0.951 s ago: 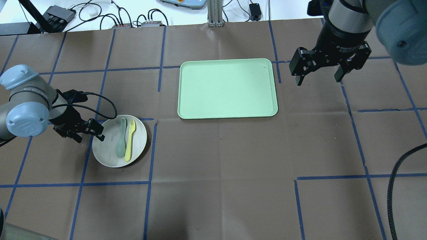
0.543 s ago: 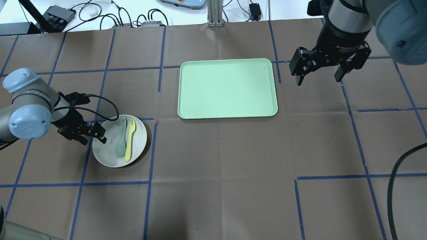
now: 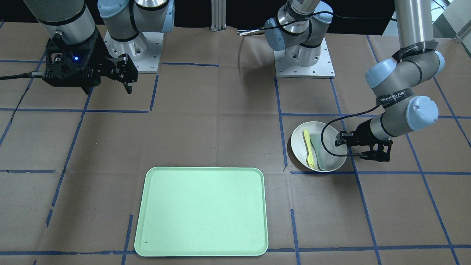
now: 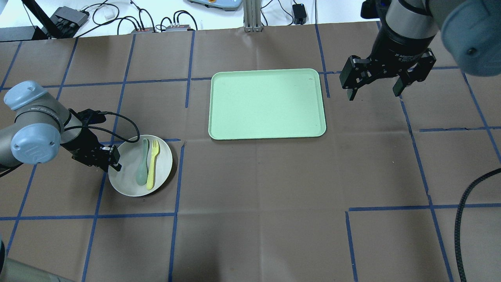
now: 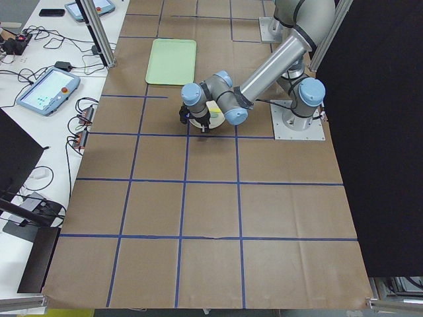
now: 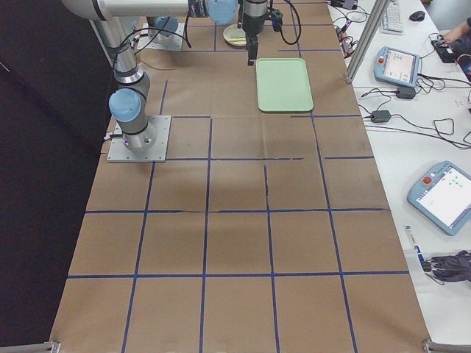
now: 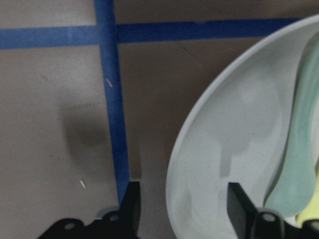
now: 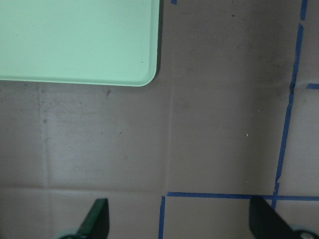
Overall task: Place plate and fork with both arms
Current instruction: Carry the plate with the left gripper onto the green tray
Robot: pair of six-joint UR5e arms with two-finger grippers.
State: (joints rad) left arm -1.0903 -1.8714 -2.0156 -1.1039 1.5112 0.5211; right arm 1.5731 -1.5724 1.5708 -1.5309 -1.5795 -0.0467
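Left gripper sat low at the edge of the plate, its jaws apart and straddling the raised rim. In the wrist view one finger stood over the brown paper outside the plate and the other over the plate's inner floor. A gap showed between each finger and the rim, so nothing was clamped. The fingertips showed at the bottom of that view, but I could not tell whether they touched the table. The plate lay flat on the robot's left side of the table, just beside a blue tape line and well apart from the pale green tray. On the plate lay the fork and a grey-green spoon, side by side and close along their handles. The fork was on the side farther from the left gripper, with its tines pointing away from the robot. A black cable looped from the left wrist above the plate's far edge. The right gripper hung above the table off to the right of the tray and nearer the robot, its fingers spread wide. Its wrist view looked down on brown paper, a tape corner and one rounded corner of the tray.
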